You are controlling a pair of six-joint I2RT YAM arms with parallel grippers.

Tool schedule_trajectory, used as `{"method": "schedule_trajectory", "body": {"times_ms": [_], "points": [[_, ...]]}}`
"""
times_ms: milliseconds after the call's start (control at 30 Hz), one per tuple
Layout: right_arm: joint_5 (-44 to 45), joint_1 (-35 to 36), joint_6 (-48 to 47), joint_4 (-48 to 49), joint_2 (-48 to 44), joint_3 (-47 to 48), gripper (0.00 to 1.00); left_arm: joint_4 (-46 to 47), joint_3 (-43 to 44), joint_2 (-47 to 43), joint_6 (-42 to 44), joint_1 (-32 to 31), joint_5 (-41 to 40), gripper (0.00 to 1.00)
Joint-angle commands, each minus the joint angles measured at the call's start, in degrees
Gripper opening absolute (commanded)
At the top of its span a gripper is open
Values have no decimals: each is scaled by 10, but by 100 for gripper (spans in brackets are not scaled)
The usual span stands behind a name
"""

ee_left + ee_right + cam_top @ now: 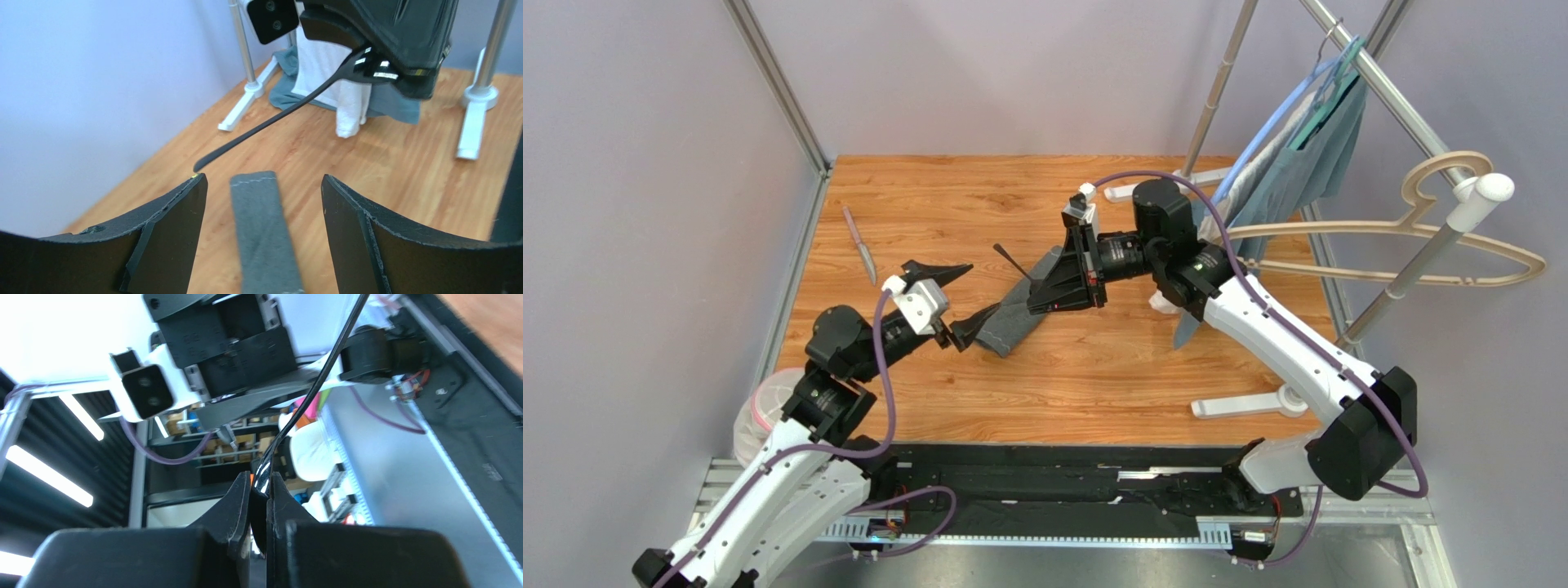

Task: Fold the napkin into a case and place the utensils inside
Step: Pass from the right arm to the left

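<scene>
The napkin lies folded as a narrow dark grey case (1020, 312) on the wooden table, its pale-stitched end (255, 179) pointing away in the left wrist view. My left gripper (955, 304) is open at the case's left end, and the strip (264, 233) lies on the table well below its spread fingers (178, 233), apart from both. My right gripper (1041, 288) hovers over the case's right end, shut on the bowl of the black spoon (307, 398). The spoon's handle (1009, 259) sticks out up and left above the table (276, 116). The silver knife (859, 245) lies at the far left.
A clothes rack with a teal-grey garment (1308, 159) and a pale wooden hanger (1431, 245) stands at the right, its white feet (1247, 404) on the table. A clear plastic tub (762, 410) sits at the left edge. Grey walls enclose the table.
</scene>
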Motion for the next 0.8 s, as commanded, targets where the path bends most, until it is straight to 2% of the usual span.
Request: {"method": "schedule_trajectory", "body": {"times_ms": [0, 133, 267, 400, 500, 533, 567, 600, 633, 700, 733, 767], "points": [[-46, 11, 90, 65, -28, 10, 0, 77, 13, 30, 148, -11, 32, 77], [-47, 27, 130, 104, -25, 7, 0, 70, 25, 52, 191, -21, 54, 77], [-50, 52, 165, 127, -15, 7, 0, 80, 37, 77, 205, -43, 44, 77], [-54, 64, 212, 194, -12, -3, 0, 69, 57, 97, 204, -46, 56, 75], [-58, 66, 215, 205, -11, 4, 0, 15, 99, 120, 174, -46, 71, 52], [-60, 66, 208, 205, -9, 8, 0, -35, 135, 127, 163, -46, 78, 16], [-68, 64, 187, 190, -5, 19, 1, -70, 156, 141, 148, -46, 86, 9], [-69, 56, 159, 156, -1, 33, 6, -103, 175, 150, 109, -46, 92, 8], [-67, 51, 94, 106, -1, 55, 22, -158, 204, 155, 88, -46, 101, 6], [-50, 24, -9, 31, 9, 91, 43, -204, 223, 175, 28, -45, 126, 0], [-43, 14, -129, -60, 14, 142, 55, -237, 228, 181, 3, -45, 135, 0], [-7, 8, -220, -127, 21, 170, 62, -249, 226, 186, -22, -45, 148, 0]]}}
